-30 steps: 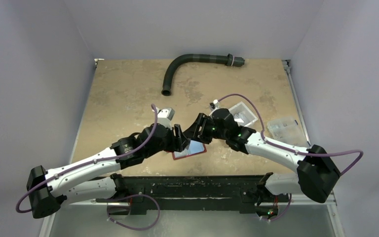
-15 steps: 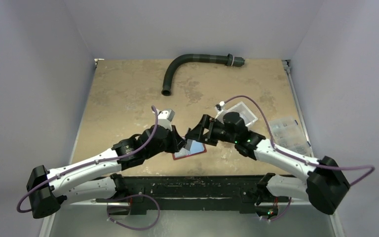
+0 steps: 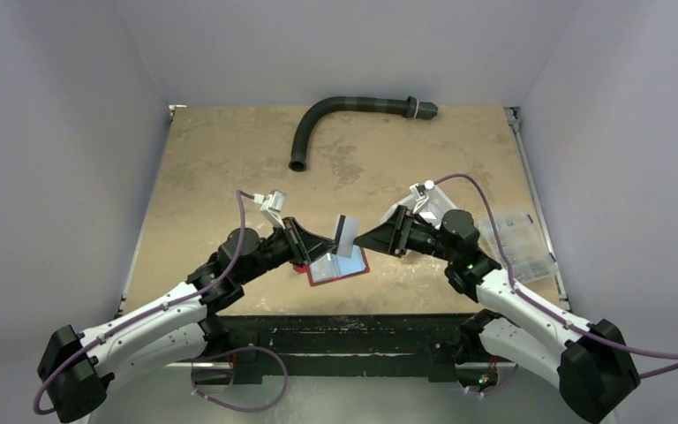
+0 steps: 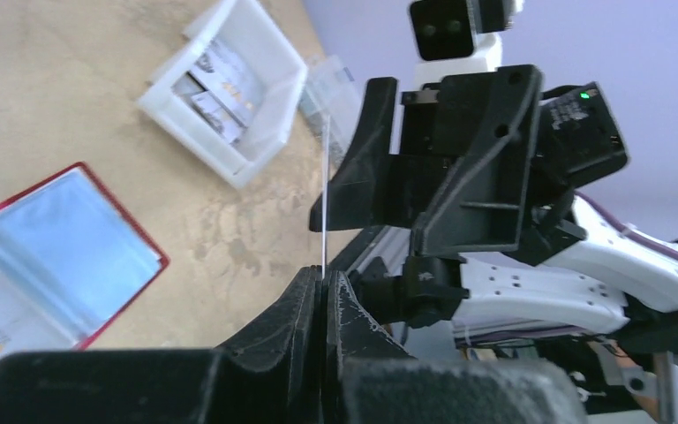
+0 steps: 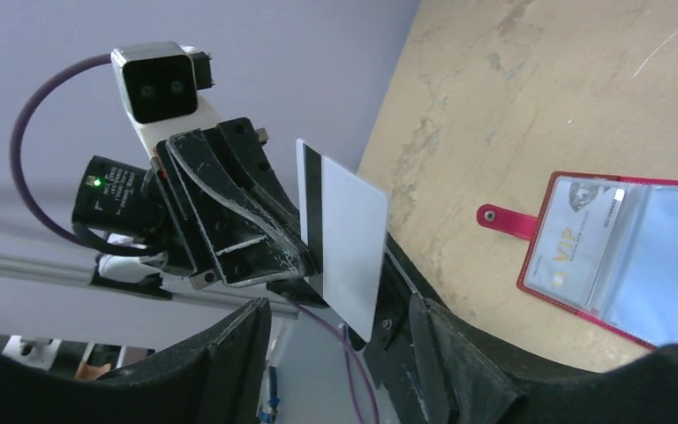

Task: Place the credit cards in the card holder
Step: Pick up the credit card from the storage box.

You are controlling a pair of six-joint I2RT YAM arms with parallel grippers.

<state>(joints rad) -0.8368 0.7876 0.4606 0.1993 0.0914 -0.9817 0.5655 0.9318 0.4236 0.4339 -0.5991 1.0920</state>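
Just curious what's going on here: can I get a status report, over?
Left hand shut on a card, raised near the open wallet. Right hand open, facing the card. Nothing blocking the wallet.

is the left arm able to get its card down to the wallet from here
Likely yes: the left gripper pinches the card right over the open wallet, and nothing lies between. The right gripper, open, sits off to the side.
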